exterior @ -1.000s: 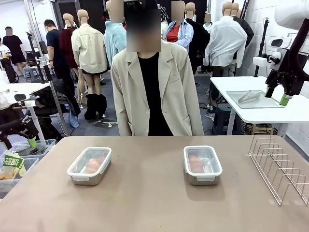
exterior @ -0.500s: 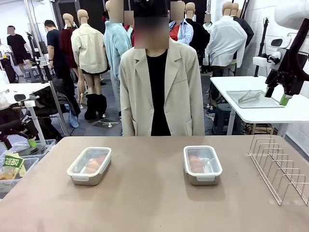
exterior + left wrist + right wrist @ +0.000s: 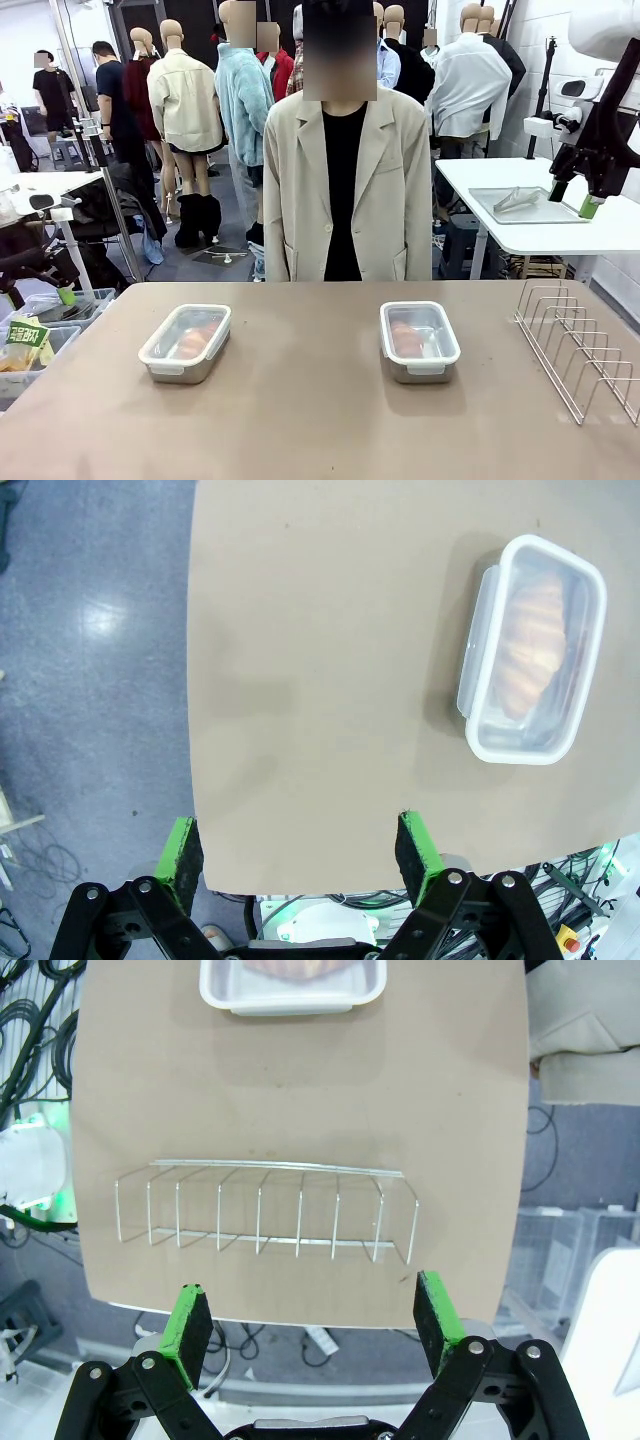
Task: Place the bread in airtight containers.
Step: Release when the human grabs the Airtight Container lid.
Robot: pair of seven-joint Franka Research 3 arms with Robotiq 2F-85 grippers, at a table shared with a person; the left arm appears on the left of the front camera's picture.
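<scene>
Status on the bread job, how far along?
Looks done: left tin and right tin each hold a roll under a clear lid. In hand: nothing; left pincer and right pincer hang open above the table. Left: nothing obvious; whether the lid clips are latched can't be told.

Front camera faces across the table (image 3: pixel 320 420); both wrist cameras look down from high above it.

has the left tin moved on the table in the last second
No. In the front view the left tin sits at the same spot relative to the table's far edge and the wire rack, lid on, bread inside.
</scene>
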